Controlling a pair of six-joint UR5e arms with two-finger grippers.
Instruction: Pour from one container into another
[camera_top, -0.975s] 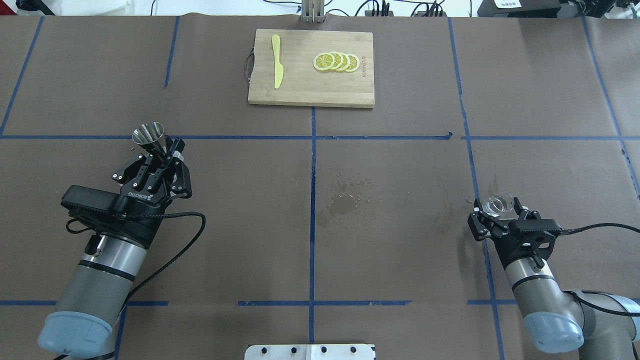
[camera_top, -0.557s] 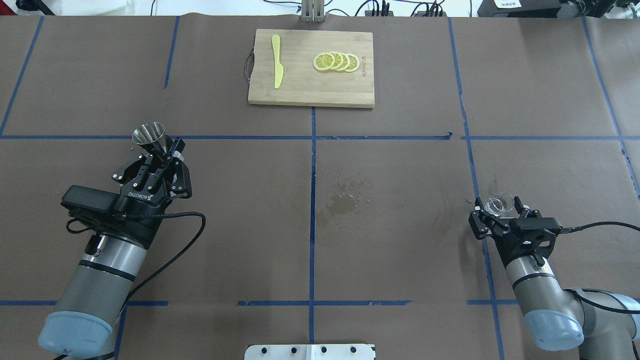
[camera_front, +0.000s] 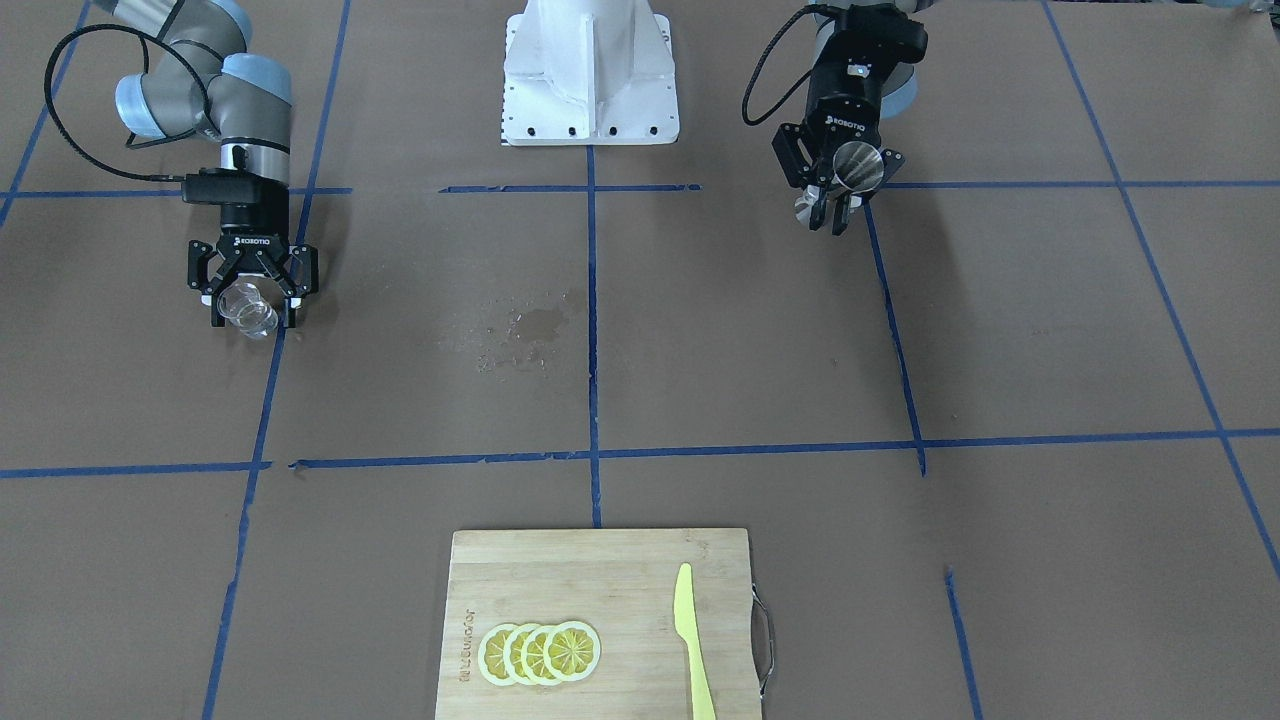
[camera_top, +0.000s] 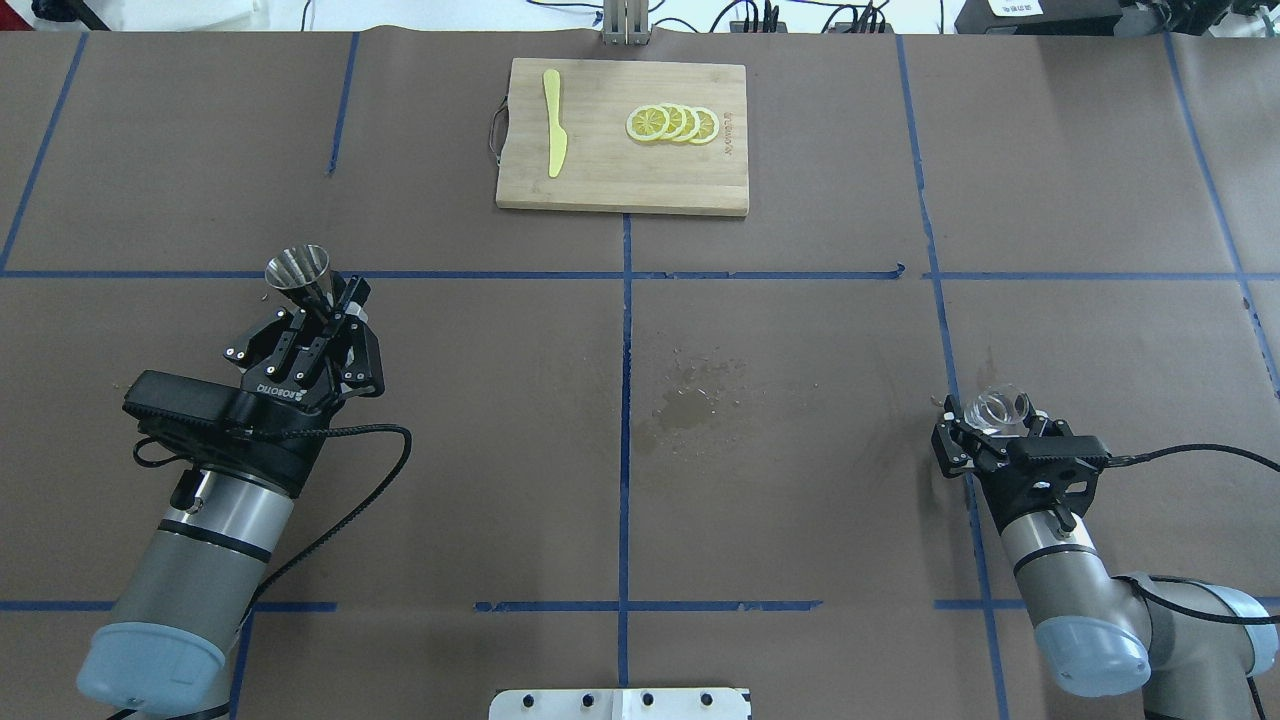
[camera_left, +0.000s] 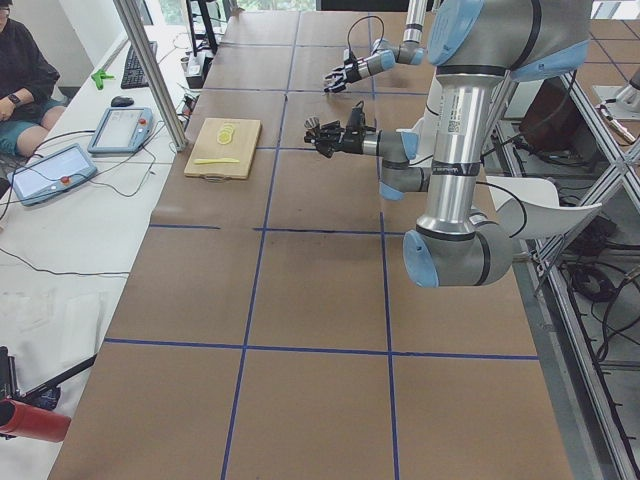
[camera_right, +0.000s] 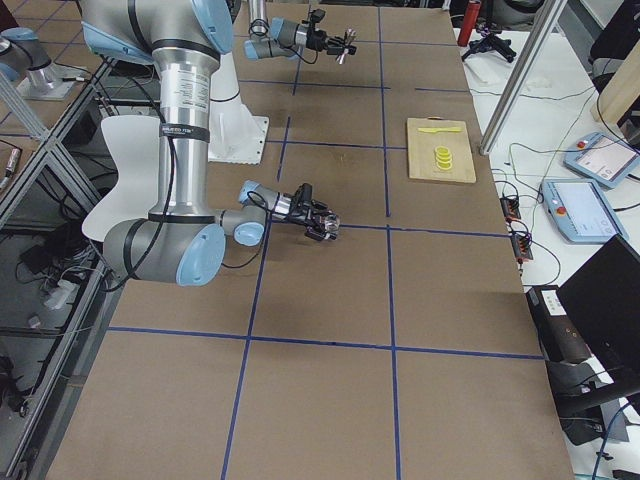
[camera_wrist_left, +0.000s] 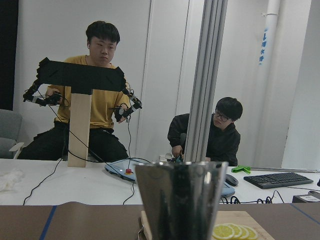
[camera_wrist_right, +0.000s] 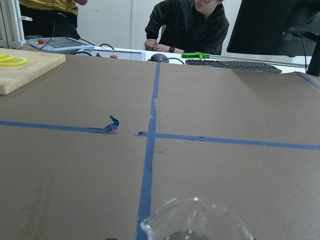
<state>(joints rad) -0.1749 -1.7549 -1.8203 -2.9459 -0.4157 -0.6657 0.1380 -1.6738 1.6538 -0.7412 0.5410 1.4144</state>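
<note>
Front-facing view: your left gripper (camera_front: 832, 215) was clenched on a steel cone-shaped cup (camera_front: 858, 166). The cup's narrow waist sat between the fingers, with its mouth turned toward the camera. Your right gripper (camera_front: 253, 322) was still open around a clear glass beaker (camera_front: 248, 308), one finger on each side, over a blue tape line. A wet stain (camera_front: 535, 322) lay on the brown paper between the arms, well apart from both.

Overhead: the cup's wide rim stuck out past the left fingertips, away from the robot. The beaker was seated between the right fingers. A cutting board (camera_top: 620, 175) with lemon slices (camera_top: 672, 123) and a yellow knife (camera_top: 553, 125) lay at the far edge.

Side views: both grippers were too small to judge.

Left wrist: the cup filled lower centre, jaws out of frame.

Right wrist: the beaker's spouted rim was at the bottom edge, jaws out of frame. You couldn't tell whether it touched the paper.
</note>
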